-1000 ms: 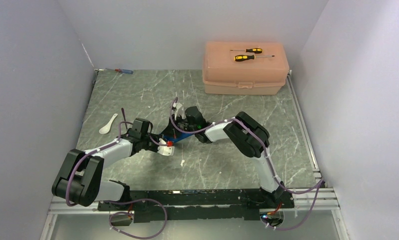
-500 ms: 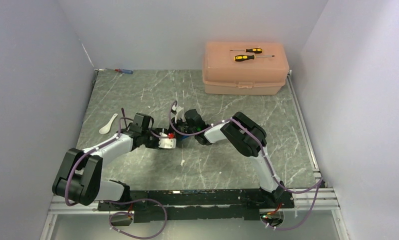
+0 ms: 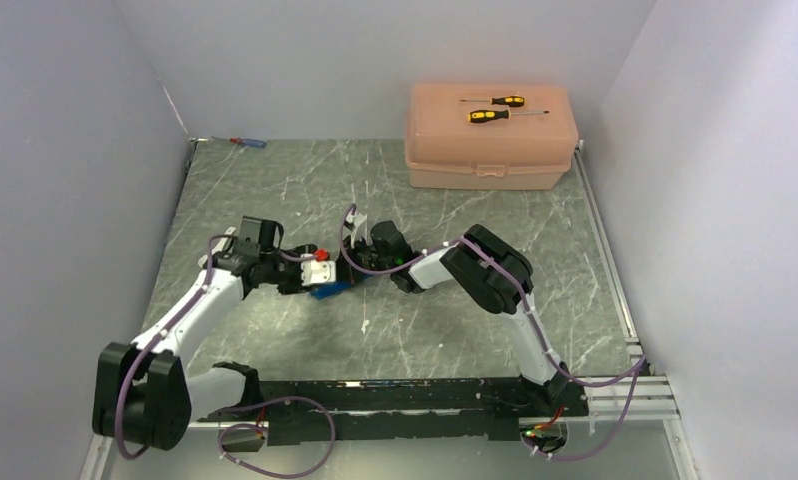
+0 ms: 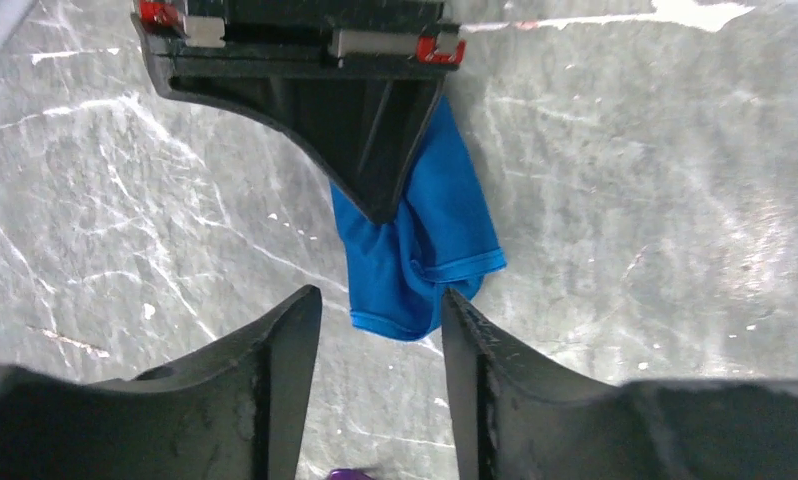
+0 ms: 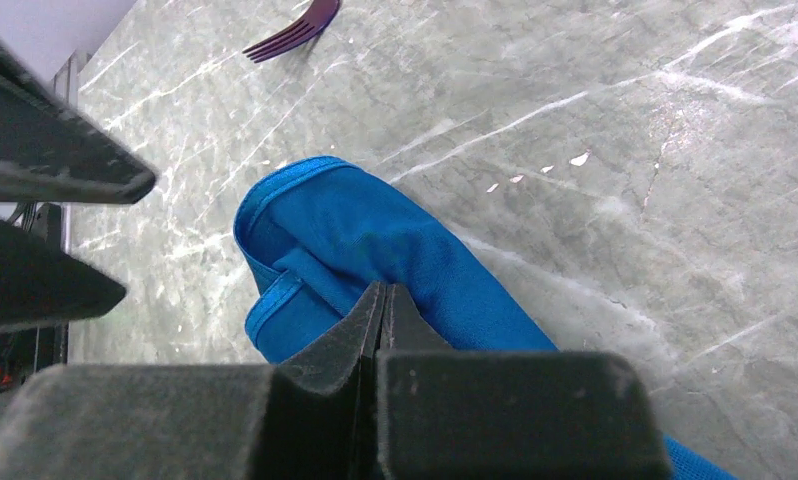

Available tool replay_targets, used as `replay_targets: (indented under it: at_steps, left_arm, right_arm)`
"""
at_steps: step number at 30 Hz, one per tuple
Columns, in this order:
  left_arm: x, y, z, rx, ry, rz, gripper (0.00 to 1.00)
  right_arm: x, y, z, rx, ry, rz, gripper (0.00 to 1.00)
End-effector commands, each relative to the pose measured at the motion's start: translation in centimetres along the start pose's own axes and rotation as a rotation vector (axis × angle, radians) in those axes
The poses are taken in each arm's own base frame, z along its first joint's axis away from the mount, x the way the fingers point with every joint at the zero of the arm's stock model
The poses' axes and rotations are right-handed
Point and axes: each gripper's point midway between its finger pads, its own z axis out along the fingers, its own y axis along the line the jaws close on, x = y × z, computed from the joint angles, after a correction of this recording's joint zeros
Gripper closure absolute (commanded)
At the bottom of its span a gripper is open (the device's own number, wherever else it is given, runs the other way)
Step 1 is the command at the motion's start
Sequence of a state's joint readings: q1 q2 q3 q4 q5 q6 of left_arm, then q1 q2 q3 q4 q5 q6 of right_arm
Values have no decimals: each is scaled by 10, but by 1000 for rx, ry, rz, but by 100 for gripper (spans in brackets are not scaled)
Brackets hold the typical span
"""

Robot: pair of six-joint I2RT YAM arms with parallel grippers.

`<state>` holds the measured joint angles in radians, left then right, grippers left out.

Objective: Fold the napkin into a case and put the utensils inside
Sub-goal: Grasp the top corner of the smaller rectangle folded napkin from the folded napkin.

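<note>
The bright blue napkin (image 4: 425, 240) lies bunched and partly folded on the marble table (image 3: 415, 320), between the two grippers. My right gripper (image 5: 383, 290) is shut, its tips pinching a fold of the napkin (image 5: 375, 240) from above. My left gripper (image 4: 380, 295) stands open just short of the napkin's near hem, with nothing between its fingers. In the top view the left gripper (image 3: 330, 277) sits left of the right gripper (image 3: 355, 264), with the napkin (image 3: 331, 292) below them. The purple fork (image 5: 295, 32) lies on the table apart from the cloth. The spoon is hidden.
A peach plastic box (image 3: 490, 150) stands at the back right with two yellow-and-black screwdrivers (image 3: 495, 108) on its lid. A small blue-and-red screwdriver (image 3: 245, 142) lies at the back left corner. Grey walls close in both sides.
My left gripper has opened, let go of the napkin and drawn back to the left. The right gripper has stayed shut on the cloth and moved little.
</note>
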<state>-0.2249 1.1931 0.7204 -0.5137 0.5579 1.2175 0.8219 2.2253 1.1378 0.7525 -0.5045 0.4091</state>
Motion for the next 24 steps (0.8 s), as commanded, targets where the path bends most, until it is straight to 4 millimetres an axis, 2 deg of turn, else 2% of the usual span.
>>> replay_targets:
  at_steps: [1,4,8,11,15,21,24]
  left_arm:
    - [-15,-20,1,41,-121,70,43]
    - [7,-29,11,88,-70,160,37]
    - [29,-22,17,128,-44,201,36]
    - [30,-24,20,155,-65,214,38]
    - [24,-39,23,193,-130,297,44]
    - [29,-36,29,116,-131,501,49]
    - [26,-32,24,78,-133,532,41]
  right_arm:
    - [55,-31,-11,109,139,45,100]
    - [55,-32,-11,107,140,57,100]
    - [54,-34,-11,105,140,65,100]
    - [54,-34,-12,104,139,71,100]
    - [51,-33,-11,97,133,79,100]
    - [55,-34,-11,98,142,94,100]
    - [56,-37,-12,101,146,99,100]
